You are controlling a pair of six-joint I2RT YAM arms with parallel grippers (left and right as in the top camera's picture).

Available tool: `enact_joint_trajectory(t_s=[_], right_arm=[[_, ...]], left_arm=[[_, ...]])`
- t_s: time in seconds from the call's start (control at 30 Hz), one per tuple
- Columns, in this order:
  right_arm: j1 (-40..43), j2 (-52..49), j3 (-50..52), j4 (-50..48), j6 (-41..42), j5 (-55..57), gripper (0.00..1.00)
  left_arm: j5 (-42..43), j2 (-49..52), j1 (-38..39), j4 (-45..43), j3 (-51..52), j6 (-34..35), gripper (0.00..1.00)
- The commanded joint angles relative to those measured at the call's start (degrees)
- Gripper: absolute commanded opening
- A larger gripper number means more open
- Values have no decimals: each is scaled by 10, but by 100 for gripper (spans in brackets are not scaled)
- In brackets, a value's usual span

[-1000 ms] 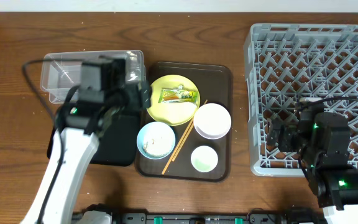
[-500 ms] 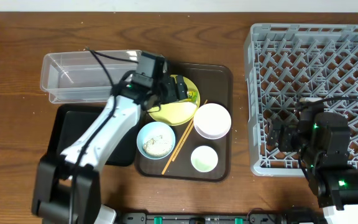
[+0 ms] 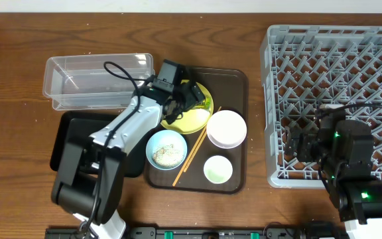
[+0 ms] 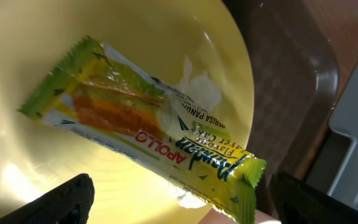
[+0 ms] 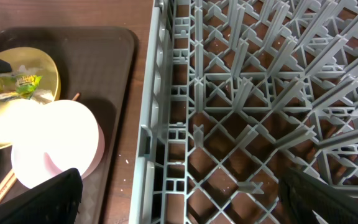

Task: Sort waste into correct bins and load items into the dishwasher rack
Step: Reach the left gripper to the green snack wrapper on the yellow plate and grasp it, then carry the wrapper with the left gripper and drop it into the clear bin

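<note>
Wrapper (image 4: 143, 132) on plate (image 4: 23, 168), end near rim

Left gripper (image 3: 190, 97) over the round yellow plate (image 3: 188, 121)
On the brown serving tray (image 3: 235, 81) beside it sit a white bowl (image 3: 226, 128), a light blue bowl (image 3: 166, 149), a pale green cup (image 3: 217, 169) and wooden chopsticks (image 3: 192, 151).

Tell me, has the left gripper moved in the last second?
Yes. The left gripper swung right, away from the clear tub, and now hangs open over the yellow plate.
</note>
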State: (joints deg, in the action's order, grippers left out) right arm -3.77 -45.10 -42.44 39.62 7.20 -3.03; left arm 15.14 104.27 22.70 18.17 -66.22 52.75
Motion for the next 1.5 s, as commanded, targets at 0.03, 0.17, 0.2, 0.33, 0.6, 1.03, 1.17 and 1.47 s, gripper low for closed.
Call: enact_joint_trajectory(t_s=[0.03, 0.17, 0.2, 0.33, 0.6, 1.03, 1.17, 1.47], right_arm=[[4, 2, -15, 0, 5, -2, 99], [4, 2, -15, 1, 5, -3, 99], [4, 2, -15, 1, 5, -3, 99], [4, 2, -15, 1, 5, -3, 99], [4, 2, -15, 1, 5, -3, 99], [4, 2, -15, 1, 5, -2, 99], [4, 2, -15, 1, 5, -2, 99], [4, 2, -15, 1, 5, -2, 99]], left_arm=[[6, 23, 9, -10, -7, 69, 92], [7, 37, 14, -13, -7, 118, 90], [7, 40, 16, -14, -7, 123, 89], [7, 53, 21, -30, -7, 125, 83], [8, 56, 21, -40, -7, 114, 43], [7, 30, 20, 19, -7, 26, 6], [2, -5, 16, 25, -7, -38, 6], [-125, -139, -4, 52, -7, -227, 6]])
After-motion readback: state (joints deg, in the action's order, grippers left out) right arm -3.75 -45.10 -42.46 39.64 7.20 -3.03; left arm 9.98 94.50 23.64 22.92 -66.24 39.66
